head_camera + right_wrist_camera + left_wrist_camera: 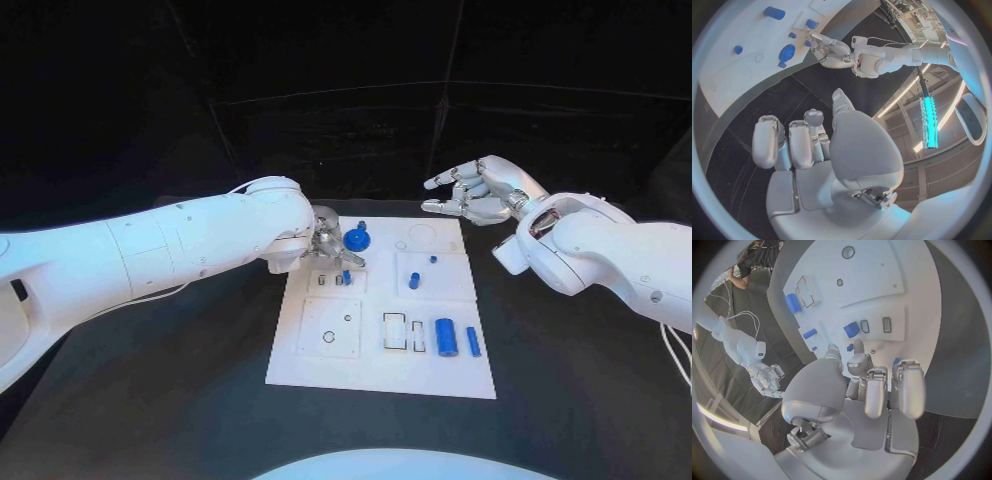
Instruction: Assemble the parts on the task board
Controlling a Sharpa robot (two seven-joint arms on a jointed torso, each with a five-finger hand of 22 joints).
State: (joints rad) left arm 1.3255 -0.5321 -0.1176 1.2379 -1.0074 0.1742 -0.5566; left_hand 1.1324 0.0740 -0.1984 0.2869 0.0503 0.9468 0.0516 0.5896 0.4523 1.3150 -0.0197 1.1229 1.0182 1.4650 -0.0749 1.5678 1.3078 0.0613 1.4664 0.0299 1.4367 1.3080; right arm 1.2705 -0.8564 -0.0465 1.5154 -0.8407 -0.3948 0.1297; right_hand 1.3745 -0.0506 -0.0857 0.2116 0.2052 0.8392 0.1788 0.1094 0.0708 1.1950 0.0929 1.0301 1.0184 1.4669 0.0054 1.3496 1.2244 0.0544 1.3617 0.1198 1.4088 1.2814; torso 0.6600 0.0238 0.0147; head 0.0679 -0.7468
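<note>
Progress: you're early. On the flat white rectangular task board most small blue plastic parts lie loose; none is clearly seated in a slot yet.
Loose parts: fat blue cylinder and slim blue rod near the board's right edge, beside empty rectangular cutouts; short blue peg mid-board; round blue disc near the far-left corner.
Left hand: over the board's far-left area, fingers curled down by a small blue block. Contact probably none, but I cannot tell from this angle.
Right hand: off the board past its far-right corner, raised, fingers loosely spread, holding nothing.
Left to do: nearly everything.
</note>
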